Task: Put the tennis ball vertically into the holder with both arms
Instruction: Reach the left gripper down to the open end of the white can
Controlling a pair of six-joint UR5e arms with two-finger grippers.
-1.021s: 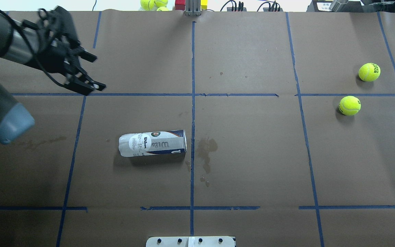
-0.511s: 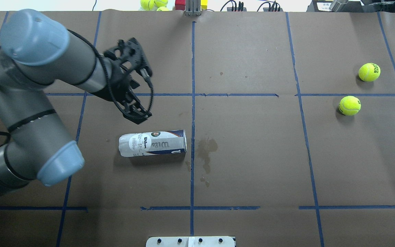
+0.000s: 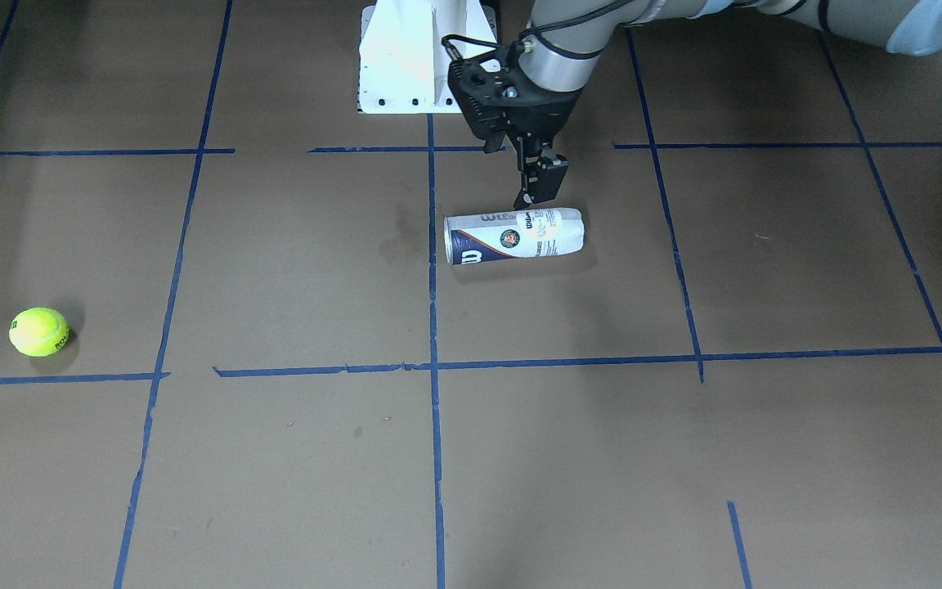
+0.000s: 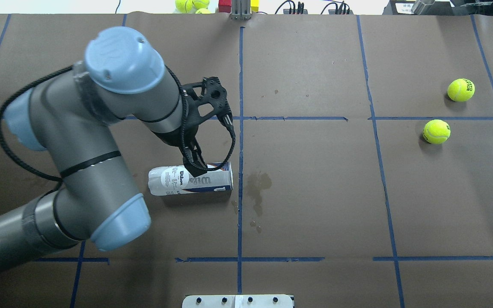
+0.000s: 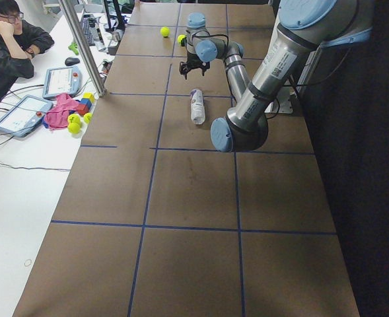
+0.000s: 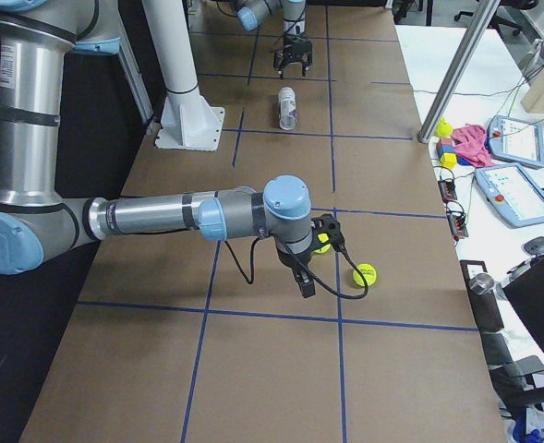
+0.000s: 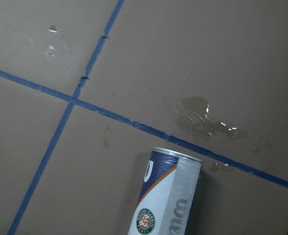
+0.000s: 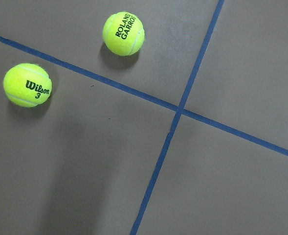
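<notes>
From the front-facing camera, the holder is seen lying on its side on the paper-covered table, its rimmed end turned toward a blue tape line. The left gripper is held pointing down, well above the holder, and nothing is gripped. In the overhead view, it is seen over the holder's label, near mid-length. From the table's left end, its jaws are shown spread apart.

From the right end, the right gripper is seen high over the table beside two tennis balls. It is fully open.

In the left wrist view, the holder's rim is shown near a wet stain. In the right wrist view, the balls are shown on opposite sides of a tape line.
</notes>
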